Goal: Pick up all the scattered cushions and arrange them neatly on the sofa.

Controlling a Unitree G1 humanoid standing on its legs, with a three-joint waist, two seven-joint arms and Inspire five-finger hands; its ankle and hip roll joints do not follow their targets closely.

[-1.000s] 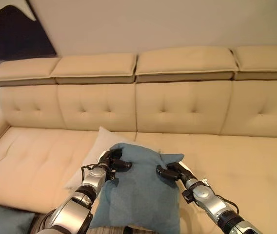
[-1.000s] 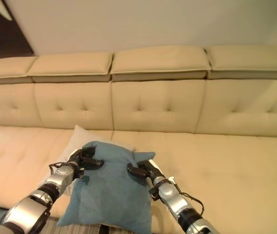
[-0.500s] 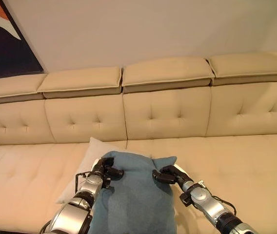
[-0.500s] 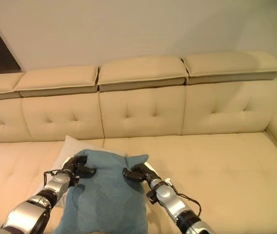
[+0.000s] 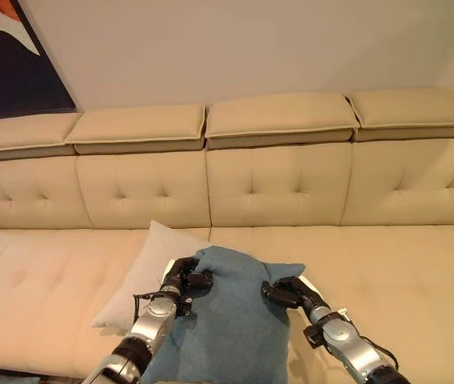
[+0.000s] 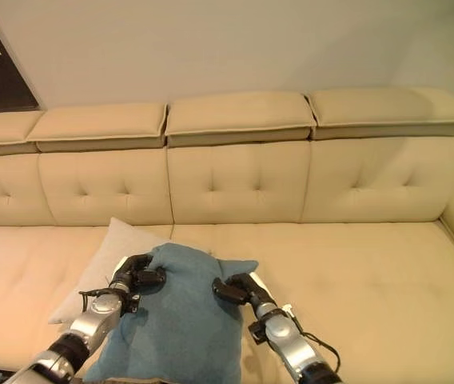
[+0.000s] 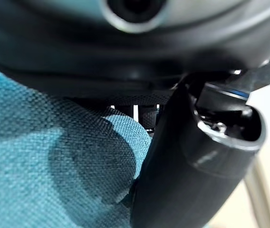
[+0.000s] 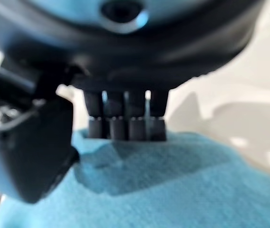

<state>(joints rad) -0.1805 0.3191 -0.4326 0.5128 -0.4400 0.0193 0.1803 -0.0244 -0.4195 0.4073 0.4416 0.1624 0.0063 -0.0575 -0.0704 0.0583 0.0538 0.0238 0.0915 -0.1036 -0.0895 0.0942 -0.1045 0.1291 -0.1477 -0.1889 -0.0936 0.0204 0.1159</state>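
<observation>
Blue cushion (image 5: pixel 227 320) is gripped at its top corners by left hand (image 5: pixel 181 278) and right hand (image 5: pixel 285 292), over the sofa (image 5: pixel 387 264) seat. White cushion (image 5: pixel 143 268) lies partly behind it, possibly touching.

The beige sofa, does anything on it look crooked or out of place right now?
Yes. A white cushion lies flat and skewed on the beige tufted sofa seat, not propped against the backrest. The teal fabric cushion, gripped by the left hand and right hand, overlaps its corner.
</observation>
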